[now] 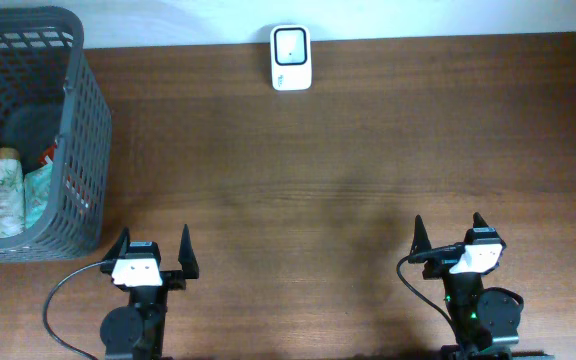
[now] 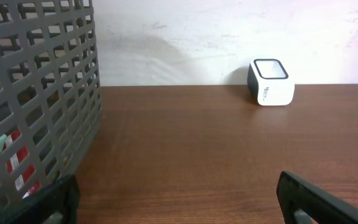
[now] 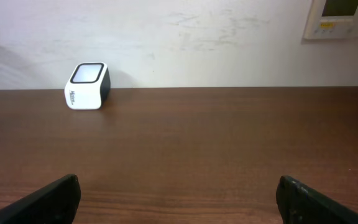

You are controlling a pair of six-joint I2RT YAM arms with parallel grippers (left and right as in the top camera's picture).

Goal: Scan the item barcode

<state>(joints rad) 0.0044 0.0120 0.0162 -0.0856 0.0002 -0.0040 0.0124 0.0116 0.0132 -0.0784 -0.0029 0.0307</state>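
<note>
A small white barcode scanner [image 1: 291, 58] with a dark-framed window stands at the table's far edge, also seen in the left wrist view as the scanner [image 2: 271, 83] and in the right wrist view as the scanner [image 3: 87, 86]. Several items [image 1: 10, 192] lie inside the grey mesh basket [image 1: 78, 150] at the far left, including a bottle with a tan cap. My left gripper [image 1: 154, 248] is open near the front edge, just right of the basket, holding nothing. My right gripper [image 1: 448, 229] is open at the front right, also holding nothing.
The basket wall [image 2: 36, 93] fills the left side of the left wrist view, close to my left finger. A white wall runs behind the table, with a wall panel [image 3: 342, 17] at the upper right. Brown wooden tabletop [image 1: 318, 190] spans between grippers and scanner.
</note>
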